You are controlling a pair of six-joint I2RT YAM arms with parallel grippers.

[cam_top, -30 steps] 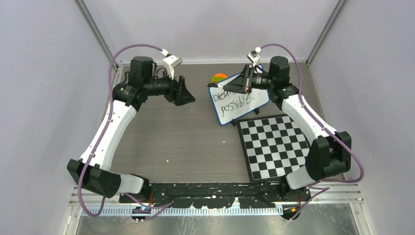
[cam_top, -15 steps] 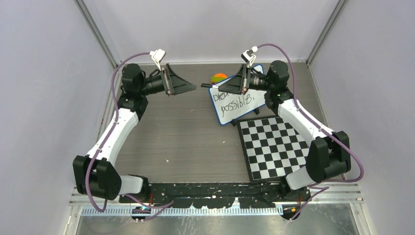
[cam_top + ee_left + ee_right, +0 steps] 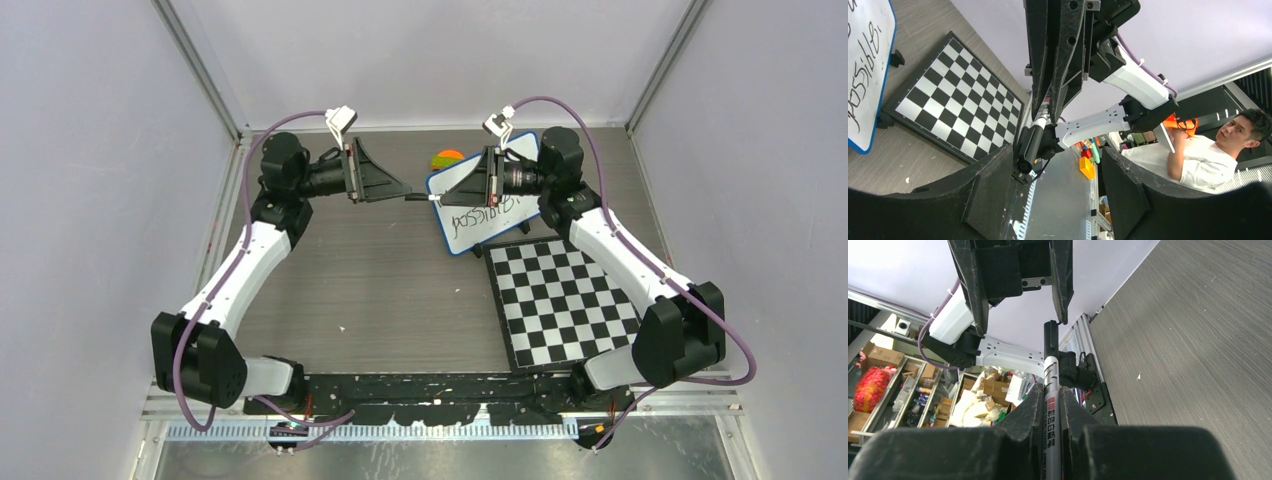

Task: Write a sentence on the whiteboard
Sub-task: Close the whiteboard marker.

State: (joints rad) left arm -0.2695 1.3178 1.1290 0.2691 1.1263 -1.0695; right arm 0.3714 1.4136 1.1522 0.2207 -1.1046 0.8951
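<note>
The whiteboard (image 3: pixel 500 222) lies tilted at the back right, and the lower line of the sentence (image 3: pixel 487 212) reads "possible." The right arm hides the upper line. My right gripper (image 3: pixel 445 192) hovers over the board's left end, shut on a white marker (image 3: pixel 1052 410) that points left. The marker's black end (image 3: pixel 415 197) reaches the mouth of my left gripper (image 3: pixel 398 190), which faces it with jaws open. In the left wrist view that black end (image 3: pixel 1029 147) sits beside one finger (image 3: pixel 993 175), with the left gripper (image 3: pixel 1055 155) wide around it. Part of the whiteboard (image 3: pixel 863 75) shows there too.
A black-and-white checkered board (image 3: pixel 565 300) lies in front of the whiteboard, touching its near corner. An orange and green object (image 3: pixel 447 158) sits behind the whiteboard's left end. Pale walls enclose the table on three sides.
Both arms swung inward until the grippers face each other. The right gripper kept the marker in the air, pointing left, and shifted a little. The left gripper rose, rotated and came up to the marker's end.
</note>
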